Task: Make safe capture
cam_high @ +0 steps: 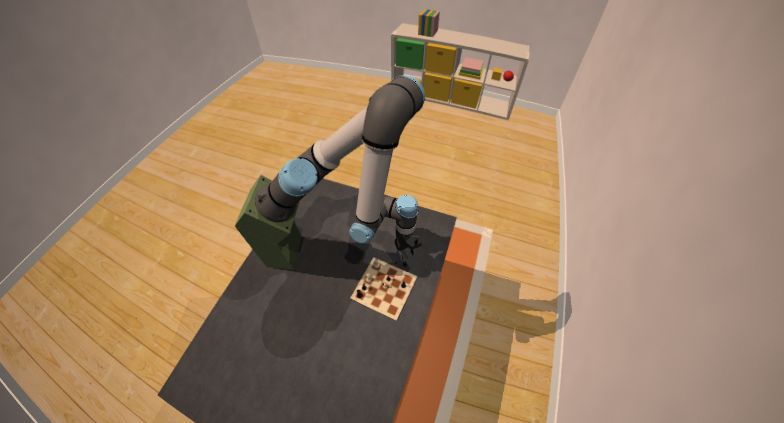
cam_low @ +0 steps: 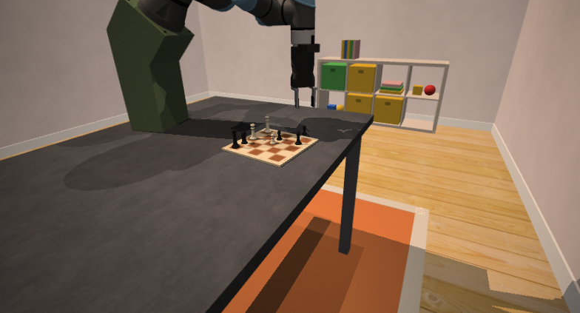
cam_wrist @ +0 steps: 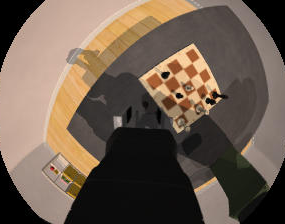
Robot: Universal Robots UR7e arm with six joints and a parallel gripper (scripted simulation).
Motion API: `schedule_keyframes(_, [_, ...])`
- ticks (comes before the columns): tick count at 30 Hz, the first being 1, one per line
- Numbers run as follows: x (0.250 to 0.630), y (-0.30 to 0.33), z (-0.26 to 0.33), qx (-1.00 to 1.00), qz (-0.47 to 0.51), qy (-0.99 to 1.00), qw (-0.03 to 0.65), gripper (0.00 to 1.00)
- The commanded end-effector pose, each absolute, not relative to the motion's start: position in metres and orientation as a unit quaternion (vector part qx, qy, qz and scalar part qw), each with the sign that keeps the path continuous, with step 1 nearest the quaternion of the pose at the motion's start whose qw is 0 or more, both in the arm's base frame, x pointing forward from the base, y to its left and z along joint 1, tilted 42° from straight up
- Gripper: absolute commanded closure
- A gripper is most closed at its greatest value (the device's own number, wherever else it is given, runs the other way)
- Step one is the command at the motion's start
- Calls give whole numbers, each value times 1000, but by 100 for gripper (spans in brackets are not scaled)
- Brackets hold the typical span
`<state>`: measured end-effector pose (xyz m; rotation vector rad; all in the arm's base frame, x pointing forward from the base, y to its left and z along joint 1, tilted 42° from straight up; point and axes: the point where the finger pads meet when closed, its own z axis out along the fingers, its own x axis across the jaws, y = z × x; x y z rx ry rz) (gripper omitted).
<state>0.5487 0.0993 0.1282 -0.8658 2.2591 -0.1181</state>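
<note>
The small chessboard (cam_low: 271, 146) lies on the dark table near its right edge, and it also shows in the overhead view (cam_high: 384, 291) and in the wrist view (cam_wrist: 183, 86). Several black and white pieces stand on its far half, among them a tall white piece (cam_low: 266, 124) and a black piece (cam_low: 297, 139). One small black piece (cam_low: 304, 129) stands upright on the table just beyond the board's far edge. My gripper (cam_low: 305, 103) hangs well above that piece with its fingers wide open and empty, as the overhead view (cam_high: 406, 250) also shows.
The green robot base (cam_low: 148, 66) stands at the table's far left. The table's right edge (cam_low: 357, 132) drops to an orange mat (cam_low: 345, 246). A shelf with boxes (cam_low: 382, 91) stands at the back wall.
</note>
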Motion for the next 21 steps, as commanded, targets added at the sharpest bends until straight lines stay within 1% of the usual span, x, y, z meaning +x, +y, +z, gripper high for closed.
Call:
schedule_keyframes(1, [547,97,126,-345,-49,870,350,0])
schedule_keyframes(12, [548,89,123,-391,-67,851,344,0])
schedule_keyframes(21, [550,76,118,-472,-99,810,333,0])
